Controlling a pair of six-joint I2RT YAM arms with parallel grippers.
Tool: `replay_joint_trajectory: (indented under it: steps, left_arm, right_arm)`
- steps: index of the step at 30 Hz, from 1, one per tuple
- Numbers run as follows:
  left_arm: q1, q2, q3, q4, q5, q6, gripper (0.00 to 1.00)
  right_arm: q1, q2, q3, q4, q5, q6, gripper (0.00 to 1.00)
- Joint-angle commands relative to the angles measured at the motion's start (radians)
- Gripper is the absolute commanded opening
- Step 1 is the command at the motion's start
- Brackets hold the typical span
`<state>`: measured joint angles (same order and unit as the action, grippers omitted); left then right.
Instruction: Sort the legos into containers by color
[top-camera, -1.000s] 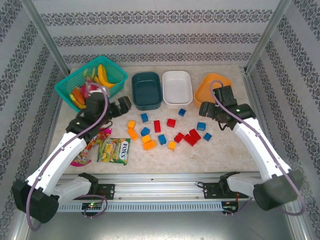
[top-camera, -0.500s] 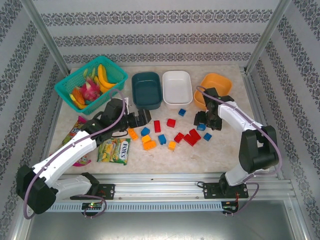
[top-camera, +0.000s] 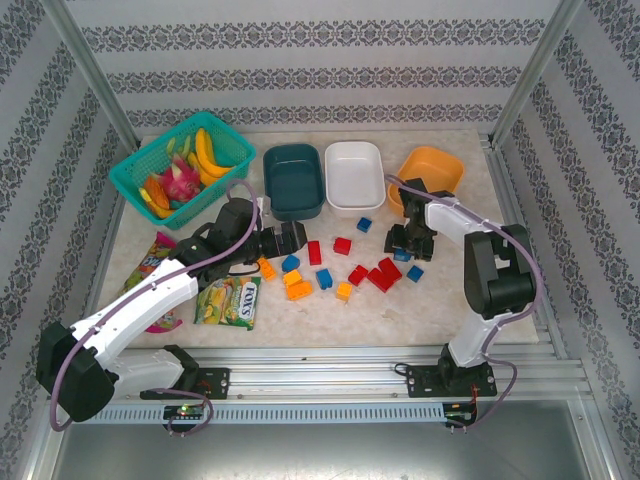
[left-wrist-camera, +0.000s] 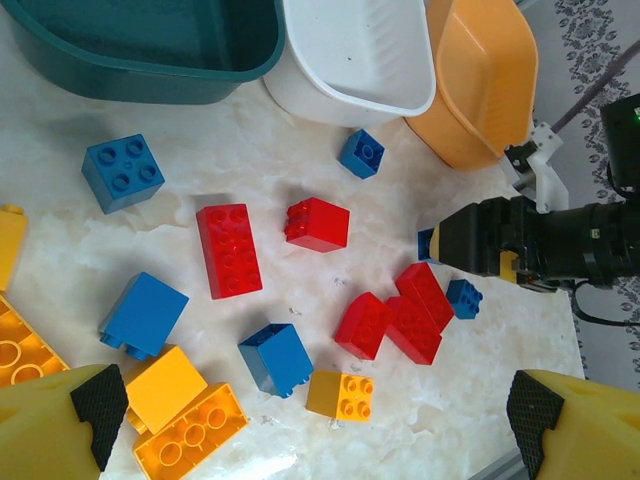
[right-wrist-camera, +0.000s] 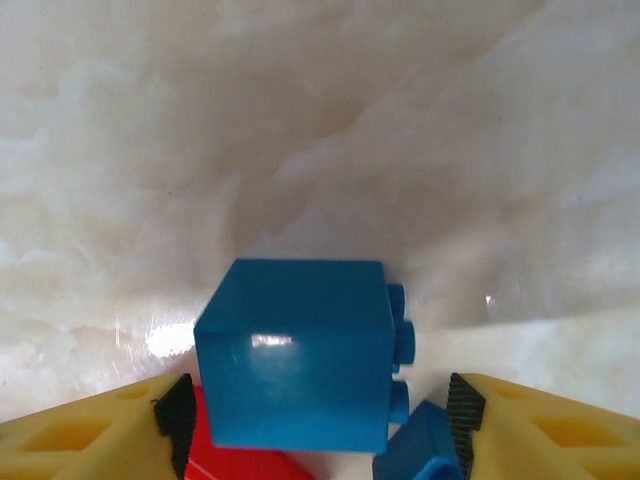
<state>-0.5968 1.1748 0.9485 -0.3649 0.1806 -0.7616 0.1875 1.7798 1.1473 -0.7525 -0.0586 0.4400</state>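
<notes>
Loosely, right hand (right-wrist-camera: 318, 415) flanks blue lego (right-wrist-camera: 290, 350).

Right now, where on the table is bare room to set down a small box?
Widest: the near strip of table, between the candy bag and the right arm, in front of the legos. A thin strip lies behind the tubs. The middle is crowded with them.

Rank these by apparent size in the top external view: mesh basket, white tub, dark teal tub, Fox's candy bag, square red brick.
1. mesh basket
2. white tub and dark teal tub, which look about alike
3. Fox's candy bag
4. square red brick
</notes>
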Motion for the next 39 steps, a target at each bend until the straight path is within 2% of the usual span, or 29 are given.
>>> replay_joint_trajectory:
  steps: [1, 7, 12, 17, 24, 30, 36, 39]
  left_arm:
    - [-0.017, 0.007, 0.034, 0.041, 0.012, -0.012, 1.0]
    - [-0.017, 0.021, 0.046, 0.043, 0.021, -0.01, 1.0]
    - [-0.017, 0.043, 0.097, 0.018, 0.001, -0.011, 1.0]
    - [-0.014, 0.124, 0.195, 0.029, 0.01, -0.005, 1.0]
    - [-0.005, 0.306, 0.42, 0.044, 0.052, 0.038, 1.0]
    - [0.017, 0.464, 0.611, 0.014, 0.087, 0.067, 1.0]
    - [0.037, 0.549, 0.698, -0.012, 0.093, 0.079, 1.0]
    - [0.045, 0.566, 0.711, -0.02, 0.089, 0.073, 1.0]
  right_arm:
    - [0.01, 0.034, 0.039, 0.01, 0.015, -0.008, 0.61]
    - [0.035, 0.022, 0.066, -0.011, 0.055, -0.019, 0.4]
    - [0.083, -0.144, 0.12, -0.063, 0.135, -0.02, 0.38]
    - [0.028, -0.18, 0.247, -0.081, 0.154, -0.013, 0.38]
    - [-0.088, 0.049, 0.493, -0.106, 0.091, -0.002, 0.38]
    - [-0.154, 0.338, 0.752, -0.173, 0.063, 0.022, 0.38]
    - [-0.181, 0.545, 0.948, -0.252, 0.058, 0.021, 0.39]
    - [-0.186, 0.599, 0.999, -0.282, 0.053, 0.02, 0.44]
